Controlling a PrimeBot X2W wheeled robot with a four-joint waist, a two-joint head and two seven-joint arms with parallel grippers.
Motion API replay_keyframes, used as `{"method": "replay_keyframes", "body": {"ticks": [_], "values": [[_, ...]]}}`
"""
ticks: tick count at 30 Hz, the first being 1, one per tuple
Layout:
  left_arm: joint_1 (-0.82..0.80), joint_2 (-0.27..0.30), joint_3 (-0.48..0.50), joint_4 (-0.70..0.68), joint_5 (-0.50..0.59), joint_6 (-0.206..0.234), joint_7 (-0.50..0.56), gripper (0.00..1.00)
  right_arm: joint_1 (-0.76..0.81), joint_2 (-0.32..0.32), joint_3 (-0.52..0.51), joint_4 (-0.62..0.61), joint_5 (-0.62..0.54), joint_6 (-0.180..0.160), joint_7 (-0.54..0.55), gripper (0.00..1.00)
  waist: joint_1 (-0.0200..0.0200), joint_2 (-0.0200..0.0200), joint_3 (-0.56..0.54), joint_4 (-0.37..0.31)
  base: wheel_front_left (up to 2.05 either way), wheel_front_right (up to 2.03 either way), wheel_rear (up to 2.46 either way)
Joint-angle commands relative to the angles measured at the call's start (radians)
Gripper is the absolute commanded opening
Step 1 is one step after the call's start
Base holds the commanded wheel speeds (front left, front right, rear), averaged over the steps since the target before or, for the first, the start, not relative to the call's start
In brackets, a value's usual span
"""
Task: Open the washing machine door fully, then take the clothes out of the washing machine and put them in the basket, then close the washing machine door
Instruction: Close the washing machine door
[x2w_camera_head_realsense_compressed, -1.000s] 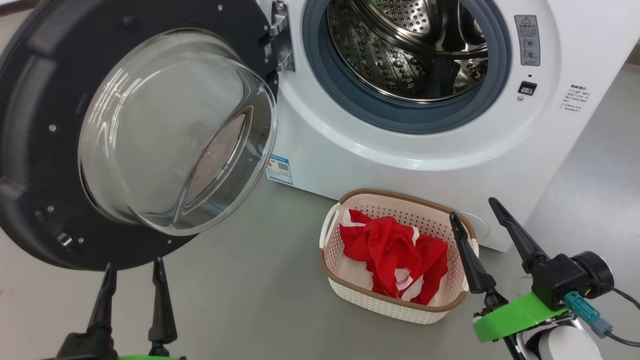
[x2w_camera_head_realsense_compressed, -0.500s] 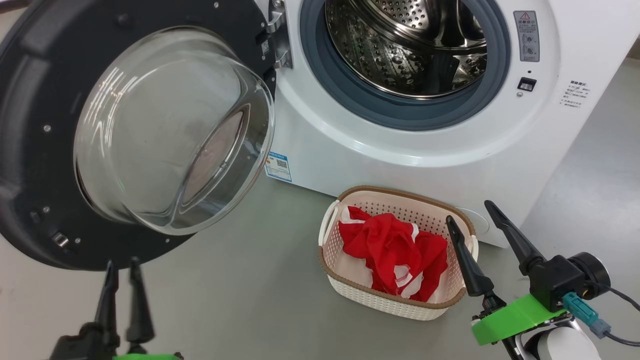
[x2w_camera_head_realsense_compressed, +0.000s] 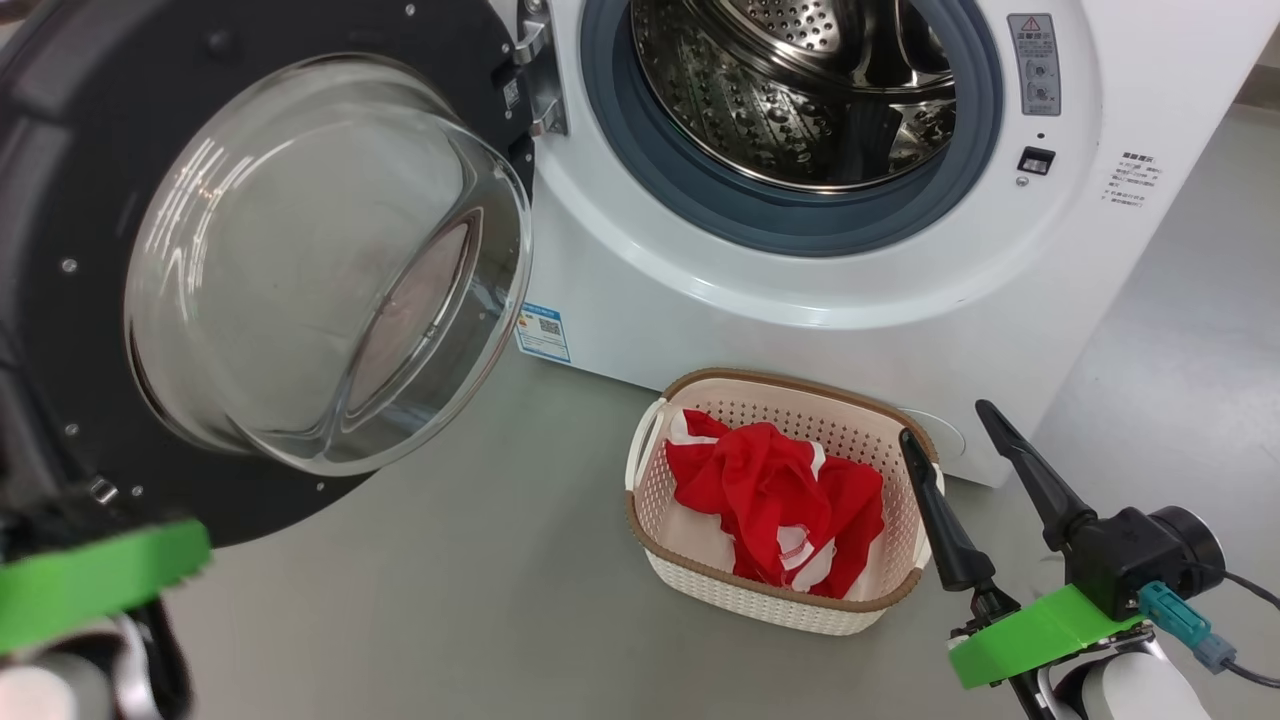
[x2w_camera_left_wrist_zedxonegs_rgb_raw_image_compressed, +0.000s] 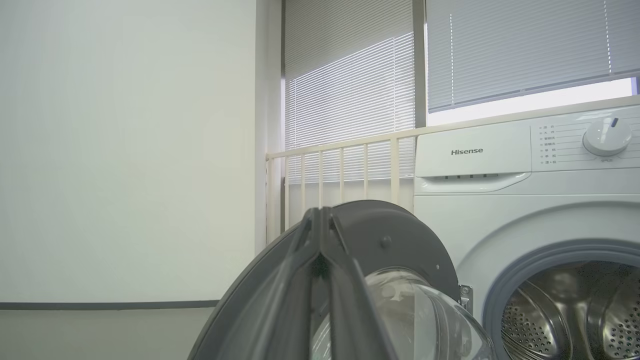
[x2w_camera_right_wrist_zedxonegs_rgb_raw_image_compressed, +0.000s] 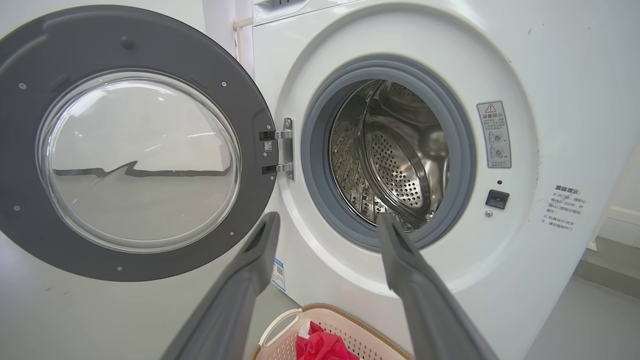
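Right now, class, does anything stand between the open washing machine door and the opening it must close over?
Nothing visible: seal and drum are bare; the clothes lie in the basket on the floor, seemingly below the swing of the washing machine door.

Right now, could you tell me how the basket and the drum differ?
The basket holds the red clothes; the drum looks empty where it shows. The basket is cream plastic with a brown rim; the drum is shiny steel. The basket stands on the floor, open upward; the drum sits in the washing machine, open to the front. Both are perforated.
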Motion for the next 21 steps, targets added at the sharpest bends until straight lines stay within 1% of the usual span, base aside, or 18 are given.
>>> {"method": "replay_keyframes", "body": {"ticks": [1,3,5,9,11,13,16,18,21], "values": [[-0.07,0.044,0.064,-0.022,-0.011,0.01,-0.006,0.0,-0.041,-0.013,0.02,-0.022,0.007,0.0,-0.006,1.0,0.0,-0.0001,0.002,-0.005,0.0,0.0,0.0],[-0.124,0.073,0.107,-0.002,-0.011,0.015,-0.007,0.0,-0.042,-0.017,0.021,-0.02,0.008,0.0,-0.006,1.0,0.0,-0.0001,0.006,-0.01,0.0,0.0,0.0],[-0.187,0.097,0.149,0.033,-0.027,0.009,-0.007,0.0,-0.044,-0.021,0.023,-0.019,0.008,0.0,-0.006,1.0,0.0,-0.0001,0.009,-0.016,0.0,0.0,0.0],[-0.286,0.112,0.219,0.123,-0.079,-0.006,-0.007,0.0,-0.045,-0.023,0.026,-0.017,0.007,0.0,-0.006,1.0,0.0,-0.0001,0.011,-0.027,0.0,0.0,0.0],[-0.338,0.107,0.268,0.191,-0.141,-0.019,-0.007,0.0,-0.044,-0.023,0.027,-0.016,0.006,0.0,-0.006,1.0,0.0,-0.0001,0.01,-0.032,0.0,0.0,0.0],[-0.383,0.117,0.312,0.27,-0.191,-0.037,-0.007,0.0,-0.043,-0.024,0.028,-0.013,0.007,0.0,-0.006,1.0,0.0,-0.0001,0.01,-0.038,0.0,0.0,0.0],[-0.46,0.114,0.387,0.395,-0.311,-0.065,0.002,0.0,-0.043,-0.026,0.027,-0.011,0.006,0.0,-0.006,1.0,0.0,-0.0001,0.008,-0.047,0.0,0.0,0.0],[-0.506,0.12,0.429,0.476,-0.386,-0.08,0.041,0.0,-0.042,-0.027,0.025,-0.011,0.007,0.0,-0.006,1.0,0.0,-0.0001,0.008,-0.051,0.0,0.0,0.0],[-0.572,0.142,0.486,0.591,-0.49,-0.092,0.128,0.0,-0.041,-0.03,0.025,-0.012,0.006,0.0,-0.006,1.0,0.0,-0.0001,0.013,-0.058,0.0,0.0,0.0]]}}
